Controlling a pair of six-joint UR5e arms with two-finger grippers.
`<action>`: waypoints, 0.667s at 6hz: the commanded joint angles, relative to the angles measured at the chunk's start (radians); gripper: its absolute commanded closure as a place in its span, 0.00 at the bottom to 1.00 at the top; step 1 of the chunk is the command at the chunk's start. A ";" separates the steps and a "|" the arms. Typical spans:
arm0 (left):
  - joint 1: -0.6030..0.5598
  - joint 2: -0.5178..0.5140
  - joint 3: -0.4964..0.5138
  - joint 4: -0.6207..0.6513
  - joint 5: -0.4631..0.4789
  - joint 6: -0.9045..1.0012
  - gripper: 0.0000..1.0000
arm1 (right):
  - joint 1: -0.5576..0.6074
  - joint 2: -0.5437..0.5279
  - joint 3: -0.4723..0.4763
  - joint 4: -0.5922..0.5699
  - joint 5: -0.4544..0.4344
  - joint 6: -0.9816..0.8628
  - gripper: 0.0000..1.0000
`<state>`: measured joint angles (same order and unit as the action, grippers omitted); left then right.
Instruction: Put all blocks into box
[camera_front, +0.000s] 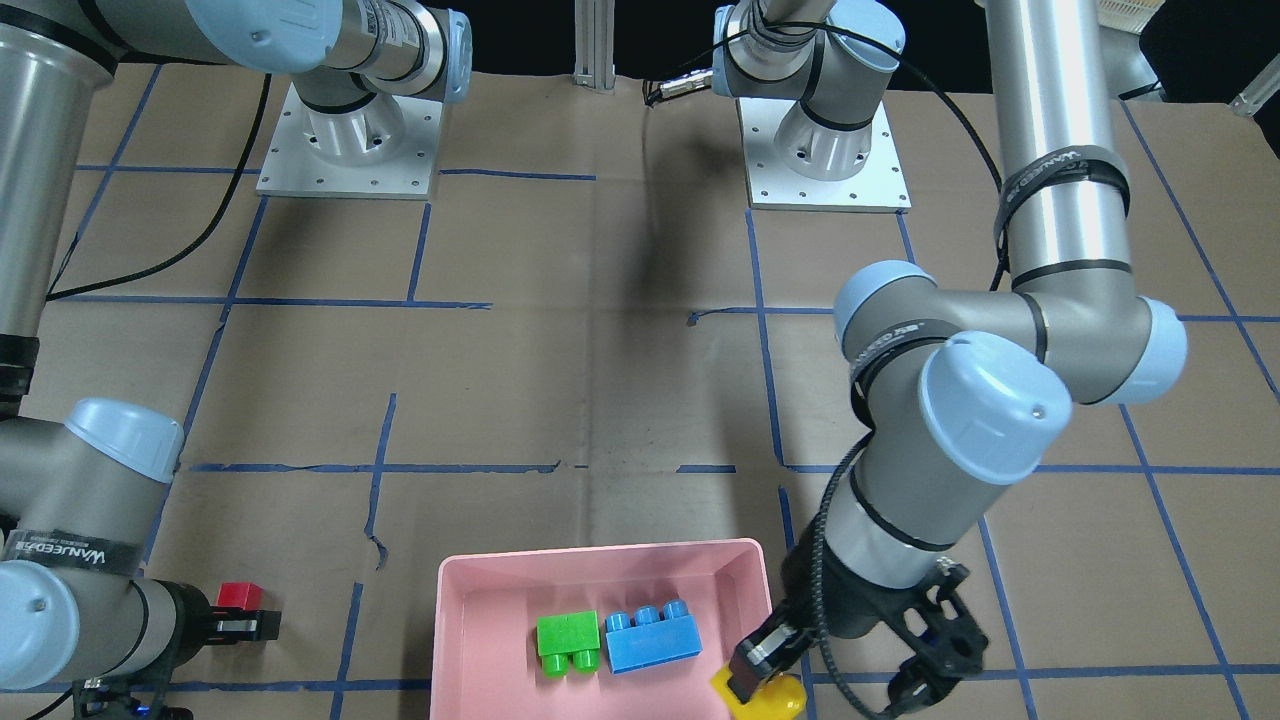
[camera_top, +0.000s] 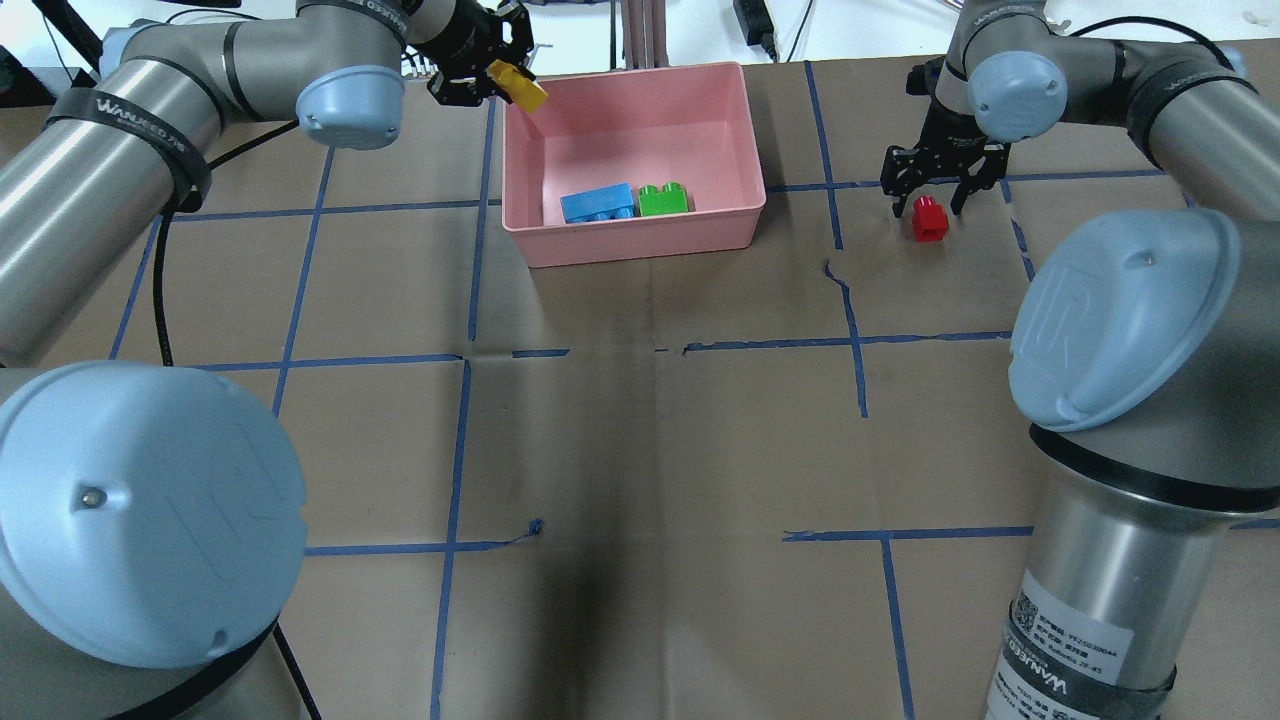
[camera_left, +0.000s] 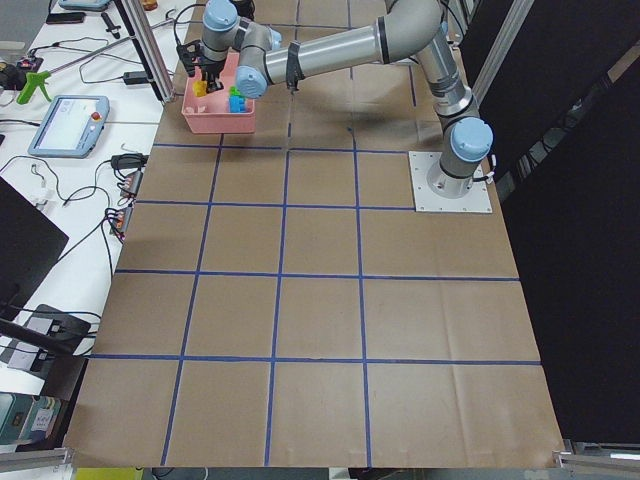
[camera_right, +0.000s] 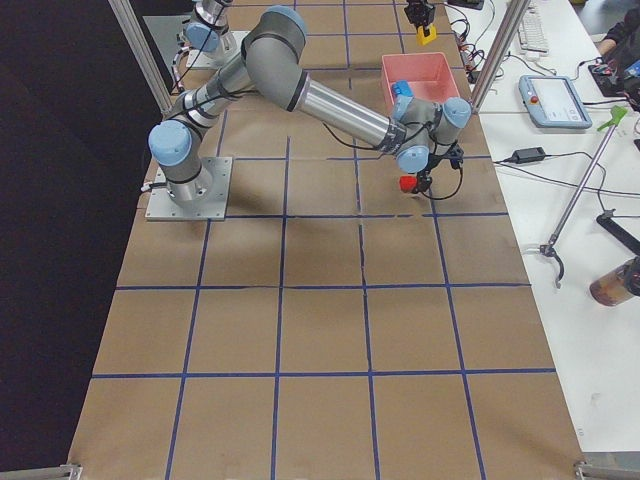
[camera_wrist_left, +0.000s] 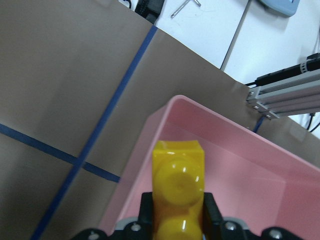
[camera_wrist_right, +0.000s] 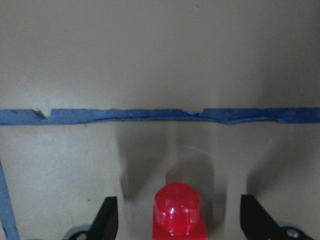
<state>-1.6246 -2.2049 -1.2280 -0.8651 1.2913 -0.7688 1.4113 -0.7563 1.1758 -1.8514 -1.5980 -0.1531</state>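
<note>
The pink box (camera_top: 640, 240) stands at the table's far middle and holds the blue brick (camera_top: 598, 205) and the green brick (camera_top: 663, 199) side by side. My left gripper (camera_top: 490, 72) is shut on the yellow brick (camera_top: 522, 90) and holds it above the box's far left corner; the left wrist view shows the brick (camera_wrist_left: 178, 182) over the box's rim (camera_wrist_left: 150, 130). The red brick (camera_top: 928, 220) stands on the table to the right of the box. My right gripper (camera_top: 928, 200) is open, its fingers (camera_wrist_right: 107, 220) wide on both sides of the red brick (camera_wrist_right: 177, 210), not touching it.
Brown paper with a grid of blue tape (camera_top: 460, 360) covers the table. The two arm bases (camera_front: 350, 150) stand on metal plates at the robot's side. A cable (camera_front: 160, 260) lies by the right arm's base. Monitors and tools lie off the table's far edge (camera_right: 555, 100).
</note>
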 joint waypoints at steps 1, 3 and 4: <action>-0.035 -0.039 0.039 0.008 -0.014 -0.113 0.45 | 0.000 0.000 0.002 0.000 0.000 0.001 0.39; -0.032 -0.033 0.019 0.008 -0.009 -0.044 0.01 | 0.000 -0.001 0.004 0.000 0.000 -0.002 0.62; -0.018 -0.026 -0.010 0.006 -0.004 -0.002 0.01 | 0.000 -0.003 0.002 0.000 -0.002 -0.002 0.75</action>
<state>-1.6523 -2.2364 -1.2170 -0.8578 1.2848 -0.8033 1.4113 -0.7582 1.1791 -1.8515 -1.5988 -0.1542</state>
